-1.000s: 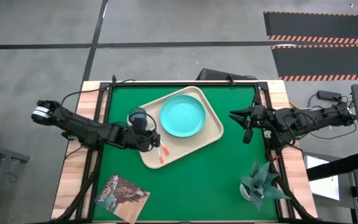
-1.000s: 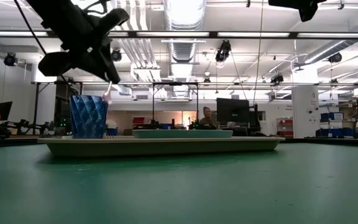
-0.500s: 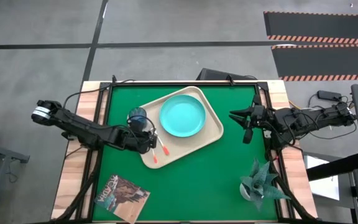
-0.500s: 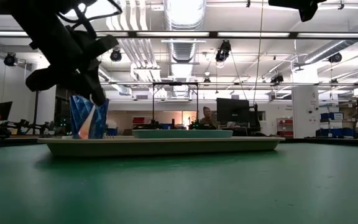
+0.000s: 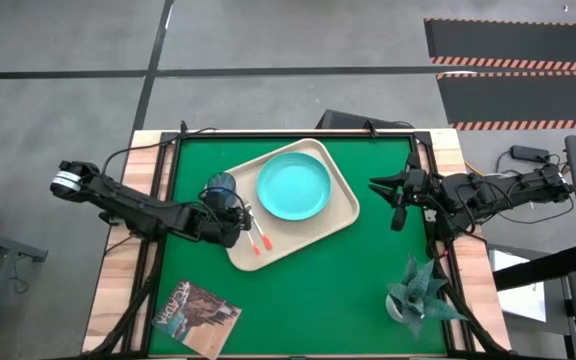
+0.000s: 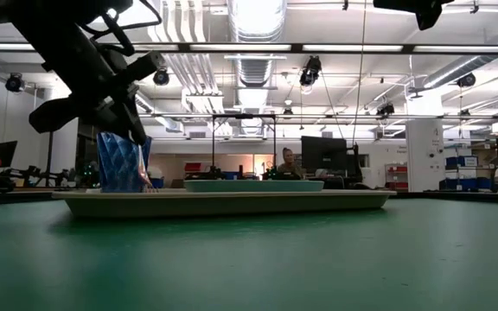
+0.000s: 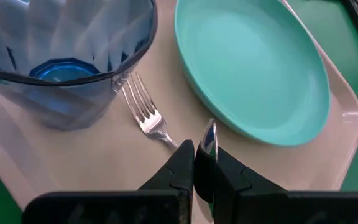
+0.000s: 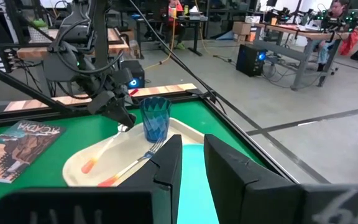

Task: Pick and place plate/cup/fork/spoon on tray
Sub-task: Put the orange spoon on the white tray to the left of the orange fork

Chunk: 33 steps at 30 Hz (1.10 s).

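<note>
High view: left hand (image 5: 240,214) over the tray (image 5: 343,215), closed on the spoon (image 5: 250,236), beside the cup (image 5: 220,187) and plate (image 5: 293,187); fork (image 5: 259,231) already lying there. Right hand (image 5: 396,197) waiting apart, partly open, holding nothing.

Low view: spoon handle (image 6: 144,179) tilted down, near the tray floor.

Left wrist view: bowl (image 7: 209,138) pinched between fingers (image 7: 180,163). Best to lower flat beside the fork, then release gently.
</note>
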Each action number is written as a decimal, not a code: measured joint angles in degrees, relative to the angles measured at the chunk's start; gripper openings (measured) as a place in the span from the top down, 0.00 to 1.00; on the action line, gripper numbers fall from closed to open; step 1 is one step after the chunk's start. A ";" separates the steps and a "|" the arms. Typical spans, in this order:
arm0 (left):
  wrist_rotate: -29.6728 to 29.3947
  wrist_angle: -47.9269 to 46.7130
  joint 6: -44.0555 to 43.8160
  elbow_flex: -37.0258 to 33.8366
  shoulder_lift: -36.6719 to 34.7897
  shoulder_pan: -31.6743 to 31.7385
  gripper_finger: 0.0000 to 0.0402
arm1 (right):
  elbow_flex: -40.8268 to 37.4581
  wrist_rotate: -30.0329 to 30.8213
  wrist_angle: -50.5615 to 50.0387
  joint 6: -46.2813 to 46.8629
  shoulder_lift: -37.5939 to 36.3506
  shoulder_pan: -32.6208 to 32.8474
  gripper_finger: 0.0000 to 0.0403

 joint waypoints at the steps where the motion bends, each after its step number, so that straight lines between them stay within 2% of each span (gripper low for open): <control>1: -0.04 -0.02 -0.11 -0.02 0.00 0.00 0.98 | 0.00 -0.01 0.02 0.00 0.00 0.00 0.85; 12: -0.40 0.27 -0.34 -0.22 4.29 0.02 0.98 | 0.00 -0.02 0.02 0.01 0.00 0.01 0.85; 33: -0.40 0.26 -0.32 -0.22 4.85 0.04 0.98 | 0.00 0.28 0.07 -0.01 0.02 0.01 0.85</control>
